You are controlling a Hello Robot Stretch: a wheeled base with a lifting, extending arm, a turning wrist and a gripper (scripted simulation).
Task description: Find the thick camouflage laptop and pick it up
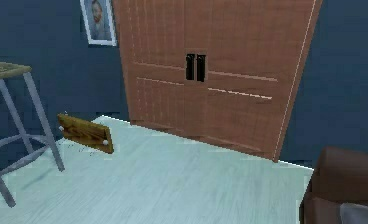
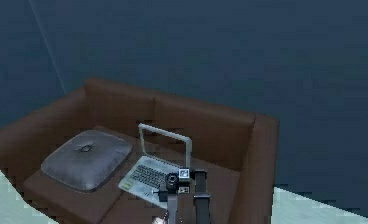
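Observation:
An open laptop lies on the right seat of a brown sofa; its screen stands upright and its keyboard deck looks grey-green. The dark arm rises from the arm side view's bottom edge and ends at the laptop's near right corner. The gripper sits just left of the white marker squares, with the laptop and the sofa seat right behind it. I cannot tell whether it holds anything.
A grey cushion lies on the sofa's left seat. In the forward view stand a wooden double door, a framed portrait on the blue wall, a grey-legged stool, a wooden board on the pale floor, and the sofa's arm.

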